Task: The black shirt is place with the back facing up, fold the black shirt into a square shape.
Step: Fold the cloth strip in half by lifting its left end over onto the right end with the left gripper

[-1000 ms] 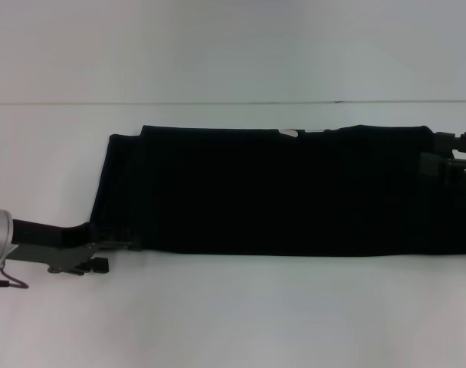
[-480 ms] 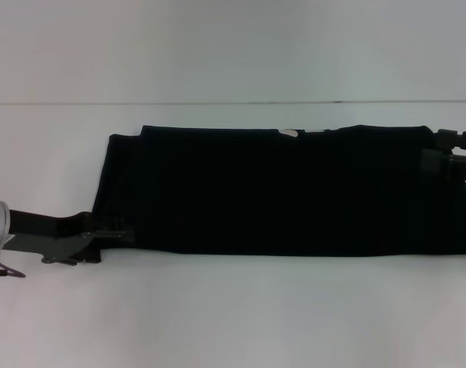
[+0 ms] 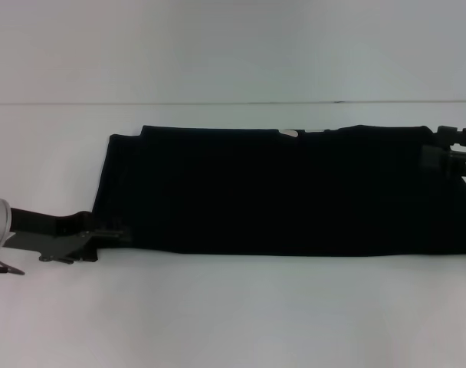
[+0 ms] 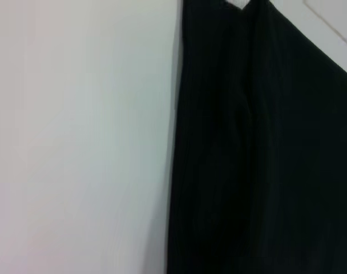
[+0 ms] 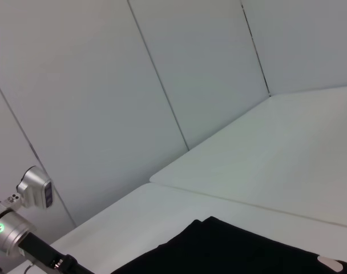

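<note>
Matte black shirt (image 3: 279,192) lies as a long flat band.

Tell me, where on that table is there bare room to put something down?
The white table is bare in a wide strip along the near edge, in front of the black shirt, and in a strip behind it up to the wall. The shirt's ends are crowded: the left gripper at its near-left corner, the right gripper at its far-right edge.

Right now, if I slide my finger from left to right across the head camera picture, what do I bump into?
Left hand at the shirt's near left corner → black shirt lying flat on the white table → pale neck tag on its far edge → right hand at the shirt's right end.
</note>
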`<control>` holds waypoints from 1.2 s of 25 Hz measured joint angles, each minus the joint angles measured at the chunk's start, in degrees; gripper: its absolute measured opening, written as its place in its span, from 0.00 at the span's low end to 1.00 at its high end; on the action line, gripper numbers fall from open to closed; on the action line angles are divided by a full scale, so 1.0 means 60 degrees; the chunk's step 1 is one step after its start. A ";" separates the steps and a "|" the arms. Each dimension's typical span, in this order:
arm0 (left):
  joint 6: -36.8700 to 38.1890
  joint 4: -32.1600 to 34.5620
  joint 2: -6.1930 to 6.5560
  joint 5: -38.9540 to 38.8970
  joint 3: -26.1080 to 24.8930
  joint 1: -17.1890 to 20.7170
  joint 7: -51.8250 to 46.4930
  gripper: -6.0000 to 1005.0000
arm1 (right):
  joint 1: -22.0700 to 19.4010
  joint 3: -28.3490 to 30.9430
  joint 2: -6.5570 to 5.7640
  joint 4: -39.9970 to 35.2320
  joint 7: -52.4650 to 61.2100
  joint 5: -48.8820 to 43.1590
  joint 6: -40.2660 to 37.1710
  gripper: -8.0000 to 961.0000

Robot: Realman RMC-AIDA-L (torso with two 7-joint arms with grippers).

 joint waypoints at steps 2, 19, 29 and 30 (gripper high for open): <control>-0.0095 -0.0003 0.0010 0.0007 0.0001 -0.0023 -0.0001 0.88 | 0.0004 0.0000 0.0000 0.0001 0.0002 0.0069 -0.0015 0.94; -0.0606 -0.0189 0.0110 -0.0049 -0.0005 -0.0337 0.0080 0.88 | -0.0049 -0.0005 0.0000 0.0000 0.0027 0.0227 -0.0044 0.94; -0.0555 -0.0149 0.0138 -0.0065 -0.0014 -0.0401 0.0118 0.87 | -0.0042 -0.0005 0.0000 0.0000 0.0030 0.0224 -0.0026 0.94; -0.0568 -0.0142 0.0139 -0.0065 -0.0013 -0.0401 0.0133 0.87 | -0.0037 -0.0004 0.0000 0.0001 0.0034 0.0225 -0.0023 0.94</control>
